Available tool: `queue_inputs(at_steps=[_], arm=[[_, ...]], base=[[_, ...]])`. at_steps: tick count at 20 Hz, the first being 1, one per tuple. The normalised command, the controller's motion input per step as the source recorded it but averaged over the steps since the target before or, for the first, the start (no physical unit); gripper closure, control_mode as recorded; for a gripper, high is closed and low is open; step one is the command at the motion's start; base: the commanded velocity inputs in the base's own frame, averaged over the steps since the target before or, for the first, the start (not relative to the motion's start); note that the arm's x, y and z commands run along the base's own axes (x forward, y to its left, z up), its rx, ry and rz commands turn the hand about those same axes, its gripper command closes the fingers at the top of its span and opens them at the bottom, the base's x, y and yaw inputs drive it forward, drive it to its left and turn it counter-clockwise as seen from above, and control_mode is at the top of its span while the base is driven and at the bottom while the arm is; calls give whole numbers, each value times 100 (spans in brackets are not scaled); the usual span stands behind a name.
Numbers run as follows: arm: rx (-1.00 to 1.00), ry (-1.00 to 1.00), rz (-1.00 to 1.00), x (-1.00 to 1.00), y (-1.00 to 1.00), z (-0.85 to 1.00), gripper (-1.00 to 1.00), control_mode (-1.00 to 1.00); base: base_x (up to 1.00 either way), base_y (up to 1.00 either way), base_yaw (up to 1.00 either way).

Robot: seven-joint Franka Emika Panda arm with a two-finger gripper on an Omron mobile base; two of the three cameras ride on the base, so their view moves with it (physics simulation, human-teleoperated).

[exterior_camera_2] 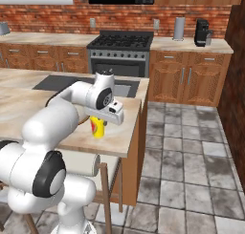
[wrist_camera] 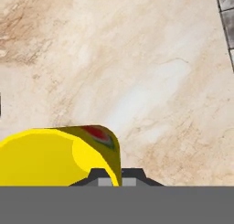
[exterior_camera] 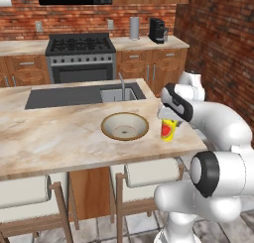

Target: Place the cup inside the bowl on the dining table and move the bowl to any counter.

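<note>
Standing upright on the long beige marble-patterned dining table [exterior_camera: 59, 138], near its right end: the small yellow cup with a red watermelon mark [exterior_camera: 168, 131]. Just left of the cup, apart from it, also on the dining table: the wide shallow tan bowl with a brown rim [exterior_camera: 125, 126]. Behind the bowl, set into the dining table: a steel sink basin [exterior_camera: 117, 94], and left of that a dark flat cooktop panel [exterior_camera: 64, 96]. Directly above the cup, closed on its rim: the two-finger gripper [wrist_camera: 116, 176]. Under the dining table's near edge: white-cushioned wooden stools [exterior_camera: 149, 173]. Far behind the dining table, against the wall: the beige counter over brown cabinets [exterior_camera: 149, 42].
</note>
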Motion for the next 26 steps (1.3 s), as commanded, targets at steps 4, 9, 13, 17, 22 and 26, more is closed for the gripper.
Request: queue_inputs(at_steps=[4, 9, 13, 17, 22, 26], arm=[[0, -4, 0, -21, 0, 38, 100, -100], [0, -2, 0, -4, 2, 44, 100, -100], [0, 0, 0, 0, 8, 39, 100, -100], [0, -1, 0, 3, 20, 23, 100, -100], [-1, -7, 0, 13, 26, 23, 100, -100], [-1, -9, 0, 7, 29, 16, 100, -100]], base=[[0, 0, 0], [0, 0, 0], [0, 0, 0], [0, 0, 0], [0, 0, 0], [0, 0, 0]])
